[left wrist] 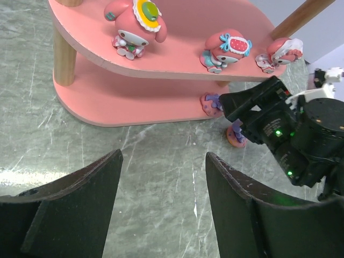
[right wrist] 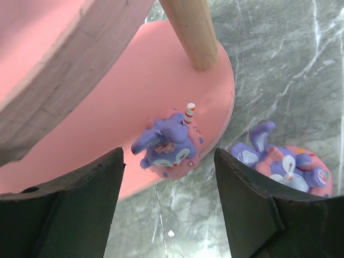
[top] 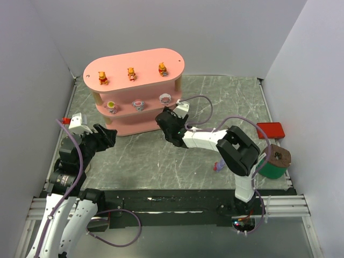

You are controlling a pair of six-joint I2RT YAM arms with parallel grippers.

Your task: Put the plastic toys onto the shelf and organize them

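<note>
The purple toy (right wrist: 279, 164), lying tipped on the bench (right wrist: 301, 64) just beside the shelf's (right wrist: 107, 134) bottom tier, is judged light, rigid and slick, best pinched across its round base by the right claw (right wrist: 167, 188), spread wide nearby.

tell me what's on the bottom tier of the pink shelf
One purple toy sits at the bottom tier edge. A second purple toy lies on the table beside it. The rest is covered by the tier above.
</note>
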